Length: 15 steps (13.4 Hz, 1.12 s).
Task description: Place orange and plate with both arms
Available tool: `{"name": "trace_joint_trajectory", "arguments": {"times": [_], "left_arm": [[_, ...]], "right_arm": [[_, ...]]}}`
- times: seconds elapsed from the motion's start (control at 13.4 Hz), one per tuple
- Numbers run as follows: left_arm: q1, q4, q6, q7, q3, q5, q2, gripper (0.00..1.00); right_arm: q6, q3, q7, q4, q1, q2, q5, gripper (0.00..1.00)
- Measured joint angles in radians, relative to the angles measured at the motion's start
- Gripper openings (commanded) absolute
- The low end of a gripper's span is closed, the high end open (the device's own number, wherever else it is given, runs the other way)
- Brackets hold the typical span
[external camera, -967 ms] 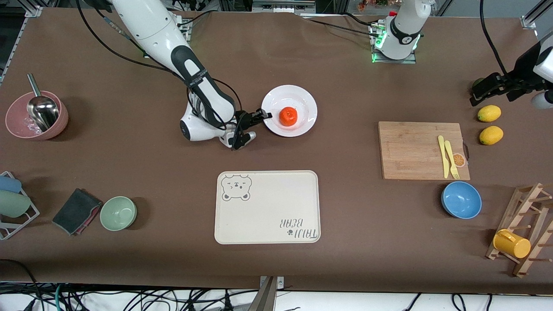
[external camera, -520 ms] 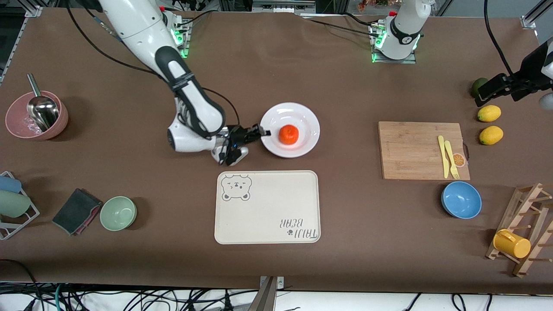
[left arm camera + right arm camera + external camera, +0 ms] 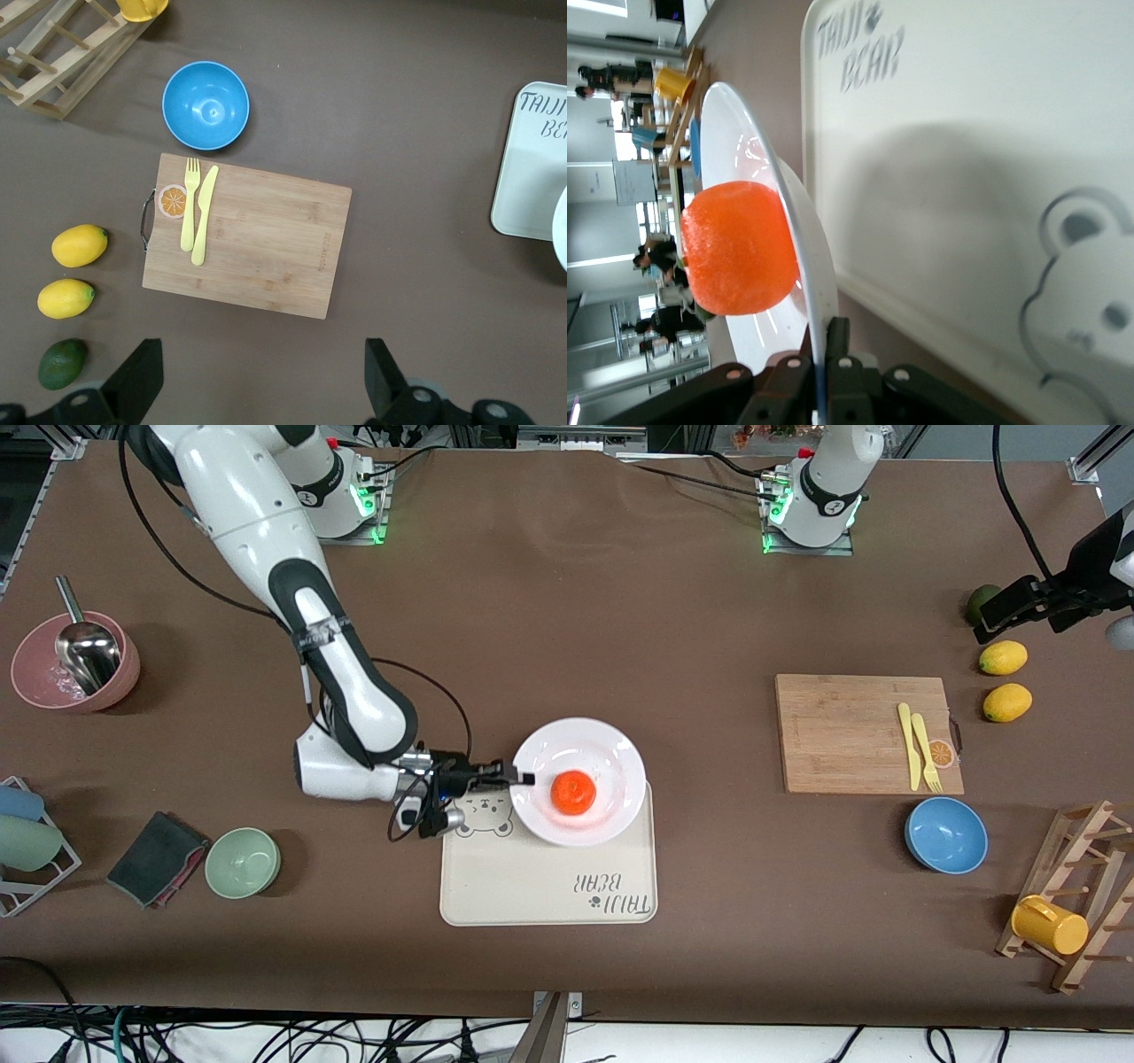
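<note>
**Desk:** Where are we on the carry?

**Me:** I have the right gripper [image 3: 523, 778] clamped on the rim of the plate [image 3: 611, 757], fingers pinched on the edge at the right arm's end. The orange [image 3: 573, 793] sits in the middle of the plate. The plate is held up over the tray [image 3: 549, 886], over the part of it farther from the front camera, beside the bear print [image 3: 484, 817]. In the right wrist view the plate [image 3: 749, 150] shows clear of the tray [image 3: 992, 177], with its shadow thrown on the tray surface, so I judge it is not set down yet.

**Desk:** And the left?

**Me:** The left gripper [image 3: 1014, 607] waits up at the left arm's end of the table, over the spot by the green fruit [image 3: 980, 600] and the two lemons [image 3: 1003, 658]. Its fingers [image 3: 137, 381] stand wide apart and hold nothing.

**Desk:** So which step is this?

**Me:** I'd call it the placing of the loaded plate on the tray, with the orange already aboard.

**Desk:** Next move?

**Me:** Lower it level and slowly. The grip is on one edge only, so any tilt could roll the orange off. I want the plate flat and fully inside the tray's rim before I let the fingers go, then back out sideways.
</note>
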Motion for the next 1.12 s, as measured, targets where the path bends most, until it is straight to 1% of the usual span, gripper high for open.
{"name": "trace_joint_trajectory", "arguments": {"times": [0.07, 0.22, 0.52, 0.59, 0.67, 0.74, 0.82, 0.89, 1.04, 1.12], "left_arm": [[0.000, 0.000, 0.000, 0.000, 0.000, 0.000, 0.000, 1.00], [0.000, 0.000, 0.000, 0.000, 0.000, 0.000, 0.000, 1.00], [0.003, 0.000, 0.000, 0.000, 0.000, 0.000, 0.000, 1.00], [0.003, 0.000, 0.000, 0.000, 0.000, 0.000, 0.000, 1.00], [0.004, 0.000, 0.000, 0.000, 0.000, 0.000, 0.000, 1.00], [0.004, 0.000, 0.000, 0.000, 0.000, 0.000, 0.000, 1.00], [0.004, 0.000, 0.000, 0.000, 0.000, 0.000, 0.000, 1.00], [0.005, 0.000, 0.000, 0.000, 0.000, 0.000, 0.000, 1.00], [0.005, 0.000, 0.000, 0.000, 0.000, 0.000, 0.000, 1.00], [0.005, 0.000, 0.000, 0.000, 0.000, 0.000, 0.000, 1.00]], "right_arm": [[0.000, -0.007, 0.027, 0.061, -0.004, 0.049, -0.002, 0.00], [0.000, -0.013, 0.049, 0.130, -0.007, 0.113, -0.012, 0.00], [0.001, -0.041, 0.060, 0.155, -0.007, 0.145, -0.070, 0.00], [0.004, -0.043, 0.060, 0.157, -0.006, 0.151, -0.073, 0.16], [0.005, -0.043, 0.060, 0.161, -0.005, 0.157, -0.073, 0.99], [0.007, -0.043, 0.060, 0.166, -0.002, 0.159, -0.080, 1.00], [0.011, -0.043, 0.060, 0.169, 0.003, 0.160, -0.109, 1.00], [0.017, -0.043, 0.061, 0.174, 0.008, 0.160, -0.155, 1.00], [0.018, -0.039, 0.086, 0.196, 0.015, 0.154, -0.285, 1.00], [0.018, -0.038, 0.117, 0.207, 0.018, 0.148, -0.375, 1.00]]}}
